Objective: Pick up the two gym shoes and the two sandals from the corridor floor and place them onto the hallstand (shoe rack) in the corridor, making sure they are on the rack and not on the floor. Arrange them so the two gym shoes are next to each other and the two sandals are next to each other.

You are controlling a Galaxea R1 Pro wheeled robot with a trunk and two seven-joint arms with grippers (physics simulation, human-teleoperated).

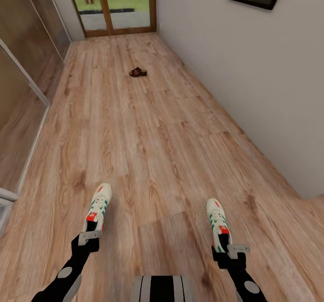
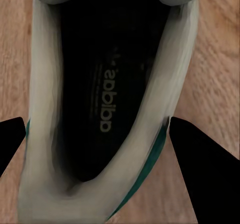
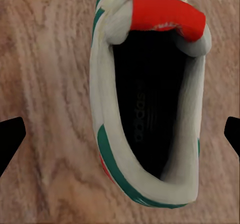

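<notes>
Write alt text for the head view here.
Two white-and-green gym shoes sit apart on the wood plank corridor floor, the left shoe at the left gripper and the right shoe at the right gripper. A brown sandal lies far ahead, before glass doors.

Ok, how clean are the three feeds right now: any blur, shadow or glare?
Head view: even light, no glare, the far sandal small and soft. Left wrist view: the gym shoe very close and blurred. Right wrist view: the other gym shoe sharper, its opening in deep shadow.
</notes>
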